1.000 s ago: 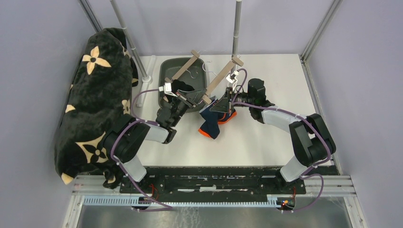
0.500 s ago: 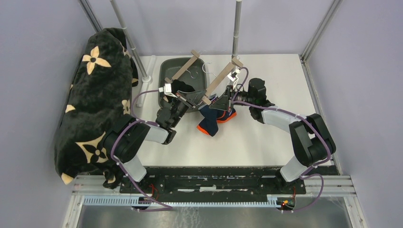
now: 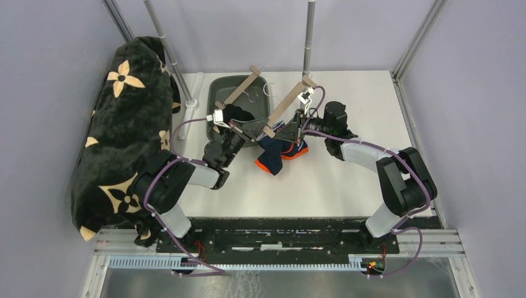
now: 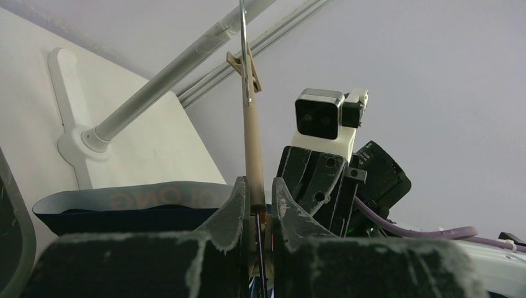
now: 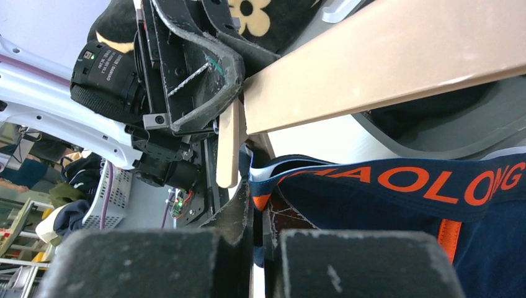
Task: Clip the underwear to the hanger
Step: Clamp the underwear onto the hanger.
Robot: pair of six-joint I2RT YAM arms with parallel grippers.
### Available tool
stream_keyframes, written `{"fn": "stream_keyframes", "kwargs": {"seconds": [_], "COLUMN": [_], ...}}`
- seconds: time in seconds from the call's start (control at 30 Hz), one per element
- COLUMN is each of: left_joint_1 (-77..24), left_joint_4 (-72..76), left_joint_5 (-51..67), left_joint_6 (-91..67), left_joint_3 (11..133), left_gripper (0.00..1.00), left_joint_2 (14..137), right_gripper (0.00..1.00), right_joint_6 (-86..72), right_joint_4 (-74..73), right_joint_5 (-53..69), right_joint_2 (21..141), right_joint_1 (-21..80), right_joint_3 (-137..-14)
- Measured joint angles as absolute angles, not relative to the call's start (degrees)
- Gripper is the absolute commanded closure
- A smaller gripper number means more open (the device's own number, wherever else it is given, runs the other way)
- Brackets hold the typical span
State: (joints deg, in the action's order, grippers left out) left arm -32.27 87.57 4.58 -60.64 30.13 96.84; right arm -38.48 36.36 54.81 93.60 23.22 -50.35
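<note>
Navy underwear [image 3: 271,152] with orange lettering, tan hanger [image 3: 286,105], grey tray [image 3: 213,98].

Your bin [image 3: 215,87] sits at the back of the tabletop [image 3: 363,102], with the hanger [image 3: 286,105] slanting just right of it. The underwear [image 3: 273,158] is before the hanger's near end, between your left end effector [image 3: 258,129] and right end effector [image 3: 291,134].

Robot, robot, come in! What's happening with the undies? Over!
Left fingers shut on hanger. Right fingers shut on underwear waistband, beside hanger's lower end. Looks unclipped yet. Spare hanger across grey bin behind.
</note>
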Motion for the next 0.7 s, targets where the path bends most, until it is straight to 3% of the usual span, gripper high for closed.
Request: {"fn": "stream_keyframes", "kwargs": {"seconds": [0.7], "left_joint_1": [-32.23], "left_joint_4": [87.57], "left_joint_5": [4.82], "left_joint_6": [-60.62], "left_joint_3": [28.86], "left_gripper": [0.97], "left_joint_2": [95.46], "right_gripper": [0.99], "right_joint_6": [-39.38], "right_joint_4": [36.42], "right_joint_5": [53.95], "right_joint_2": [93.6], "right_joint_1": [21.96], "right_joint_3": [-50.46]}}
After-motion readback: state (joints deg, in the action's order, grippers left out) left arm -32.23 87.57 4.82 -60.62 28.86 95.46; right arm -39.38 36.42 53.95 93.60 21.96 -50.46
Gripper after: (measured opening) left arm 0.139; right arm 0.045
